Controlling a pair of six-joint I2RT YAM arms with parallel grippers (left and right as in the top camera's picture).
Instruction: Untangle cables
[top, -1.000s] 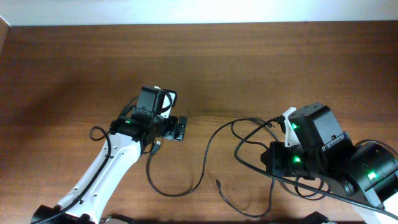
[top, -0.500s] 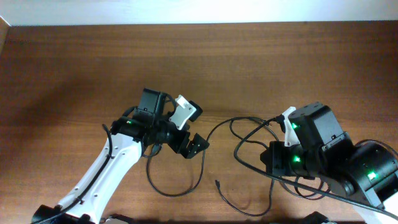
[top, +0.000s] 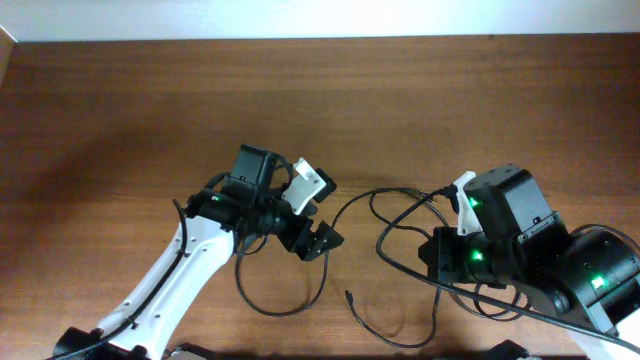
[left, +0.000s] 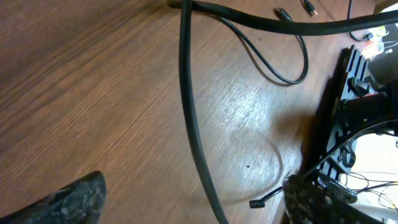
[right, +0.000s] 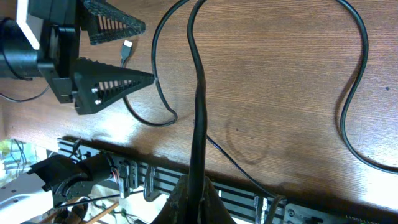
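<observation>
Black cables (top: 390, 190) sprawl in loose loops over the near middle of the wooden table (top: 120, 100), between your two arms, and by my reading you are midway through separating them: one end is anchored and the other hand is lining up for its grab. Your right gripper (right: 194, 190) has its jaws pressed together on a long cord (right: 198, 74), which rises straight out of the pinch and runs away across the wood toward the left arm. From overhead that gripper is hidden under the bulk of the right arm, which sits folded at the near right. Your left gripper (top: 328, 212) is spread wide and holds nothing. The left arm reaches in from the near left, with the wrist turned so the jaws face right, one finger on the far side and one on the near side. In the left wrist view a cord crosses the gap between the fingers (left: 74, 196), though I cannot tell whether it lies inside the tips or just ahead of them. A small pale-tipped plug (right: 126, 46) lies close to the far finger, and a second thinner loop curls just beside the near one. The next move likely calls for easing the left gripper forward and down until only that one strand sits between the pads, then closing. Once it is gripped, draw it away from the right hand's hold. Watch that you don't catch the neighbouring loop.
</observation>
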